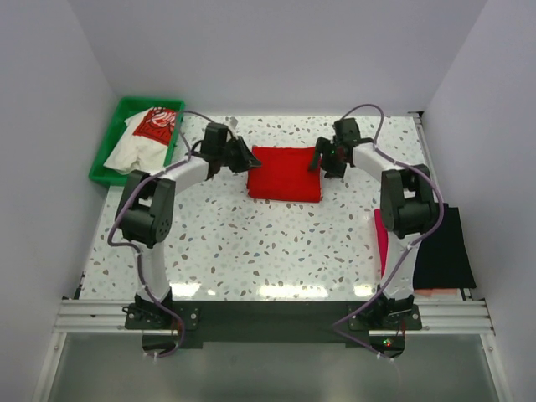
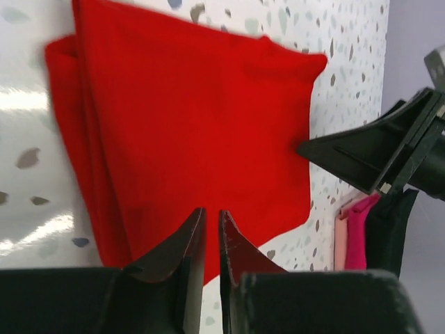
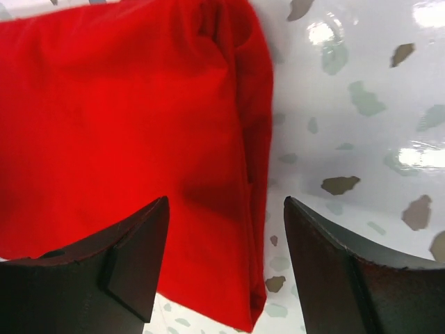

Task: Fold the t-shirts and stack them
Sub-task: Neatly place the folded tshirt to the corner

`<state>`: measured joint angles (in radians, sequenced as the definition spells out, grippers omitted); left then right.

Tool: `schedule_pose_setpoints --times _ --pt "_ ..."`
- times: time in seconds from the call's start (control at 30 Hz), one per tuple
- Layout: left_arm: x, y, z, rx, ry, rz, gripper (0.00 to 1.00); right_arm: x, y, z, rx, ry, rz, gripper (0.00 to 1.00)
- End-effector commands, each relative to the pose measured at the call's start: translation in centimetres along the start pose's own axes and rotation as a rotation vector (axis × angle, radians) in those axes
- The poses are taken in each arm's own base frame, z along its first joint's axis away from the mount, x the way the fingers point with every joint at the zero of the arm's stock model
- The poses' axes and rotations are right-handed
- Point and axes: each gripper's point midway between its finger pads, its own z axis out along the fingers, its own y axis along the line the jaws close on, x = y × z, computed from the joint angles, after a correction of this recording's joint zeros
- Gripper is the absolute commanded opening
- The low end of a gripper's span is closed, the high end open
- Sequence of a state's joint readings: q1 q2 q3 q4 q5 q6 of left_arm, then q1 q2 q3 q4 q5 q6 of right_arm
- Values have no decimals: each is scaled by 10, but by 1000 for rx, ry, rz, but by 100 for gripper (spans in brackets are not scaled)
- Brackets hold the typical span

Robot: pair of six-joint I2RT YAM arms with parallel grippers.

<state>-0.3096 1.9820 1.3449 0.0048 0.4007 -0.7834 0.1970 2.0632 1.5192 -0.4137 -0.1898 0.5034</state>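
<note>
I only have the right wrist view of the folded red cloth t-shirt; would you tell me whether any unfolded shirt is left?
Observer: Yes, a crumpled white cloth t-shirt with a red print lies in the green plastic tray, far left.
Operator: Where are the finished ones?
Observer: A folded magenta t-shirt and a folded black t-shirt lie beside the right arm's base.
Operator: And the left gripper?
Observer: It sits at the red t-shirt's left edge.

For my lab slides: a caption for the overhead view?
The left gripper and right gripper flank a folded red t-shirt; a white printed shirt lies in the green tray.
</note>
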Motion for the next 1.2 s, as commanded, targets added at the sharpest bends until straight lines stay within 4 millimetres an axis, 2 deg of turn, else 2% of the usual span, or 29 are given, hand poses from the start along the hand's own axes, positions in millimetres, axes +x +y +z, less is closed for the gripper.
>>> schedule_pose_setpoints --times 0.0,0.27,0.4,0.53,0.63,0.67,0.8,0.83,0.97,1.1,1.13,1.17 --pt "23 -10 8 28 15 35 16 -12 5 8 37 -55 -70 70" --pt "62 13 22 -31 87 26 10 -18 -9 14 128 -89 -69 69" --pt "70 24 24 -57 98 21 10 -12 -3 27 119 -68 -86 68" --pt "72 25 25 -54 105 19 9 -1 8 32 144 -61 -126 63" --pt "70 24 26 -55 103 25 9 3 -2 32 194 -61 -96 56" --pt "70 24 26 -57 102 24 9 4 -5 32 206 -62 -87 49" --pt "70 24 26 -58 106 25 9 3 -9 31 231 -70 -77 31" --pt "70 25 27 -59 107 24 9 2 -9 30 234 -73 -77 23" --pt "66 21 26 -57 103 27 9 1 -11 24 254 -83 -73 1" --pt "55 13 21 -66 88 44 9 -3 -19 9 300 -114 -60 0" --pt "48 6 18 -56 68 55 9 0 -24 7 316 -115 -52 0" --pt "49 7 14 -75 82 50 9 -1 -27 3 330 -128 -40 0"
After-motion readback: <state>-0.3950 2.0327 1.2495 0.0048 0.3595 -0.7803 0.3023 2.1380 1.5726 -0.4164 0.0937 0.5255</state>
